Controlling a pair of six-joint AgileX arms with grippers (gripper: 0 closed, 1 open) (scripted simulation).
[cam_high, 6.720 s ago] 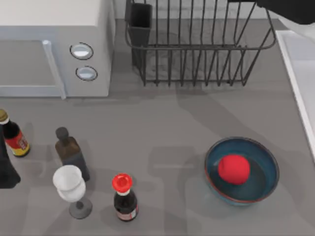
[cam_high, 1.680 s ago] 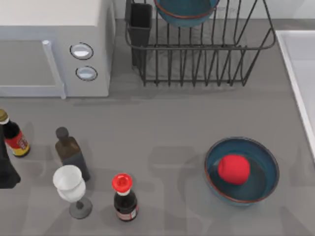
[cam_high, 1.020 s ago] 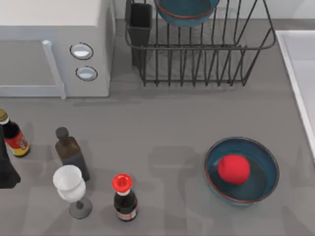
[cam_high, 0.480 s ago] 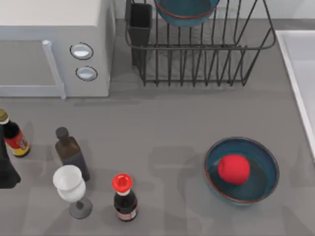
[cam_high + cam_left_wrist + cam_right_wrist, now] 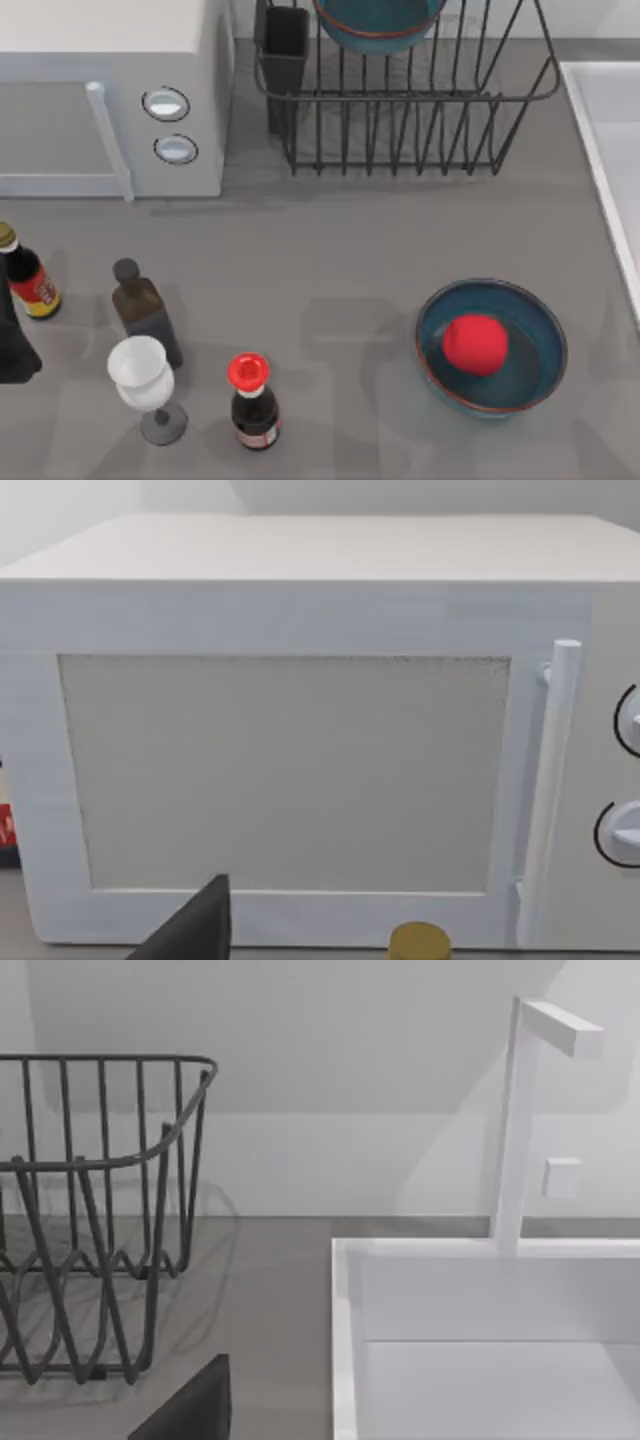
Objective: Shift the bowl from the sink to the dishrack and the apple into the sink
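**Position of the task items.** Read on the top view as a clock face. The bowl (image 5: 380, 22) sits among the bars of the dishrack (image 5: 405, 105) at 12 o'clock, so we judge that half of the task done. The apple (image 5: 474, 343) lies inside a second bowl (image 5: 492, 347), identical in look, on the table at 5 o'clock. The sink (image 5: 615, 110) runs along the edge at 2 to 3 o'clock, well apart from the apple.

**Arms.** The left gripper (image 5: 195, 930) faces the microwave (image 5: 110, 95) at 10 o'clock. The right gripper (image 5: 195, 1405) looks toward the dishrack and the sink rim. We cannot tell whether either gripper is open or closed. Neither holds a task item.

**Handling, as we judge it.**
- Apple: rigid, light, smooth and round, so it can roll or squirt out of a poor grip. We take it from above, across its widest part, centred.
- The wall of the second bowl rises around the apple. We keep the grip clear of the rim.
- Both bowls are glazed, probably slippery and breakable. We avoid knocking them.

**Markings.** The bottle (image 5: 28, 280) at 9 o'clock carries a red label, and the red-capped bottle (image 5: 252, 405) at 7 o'clock a red-and-white one. The writing on both is too small to read. The microwave shows two dials and no legible text.
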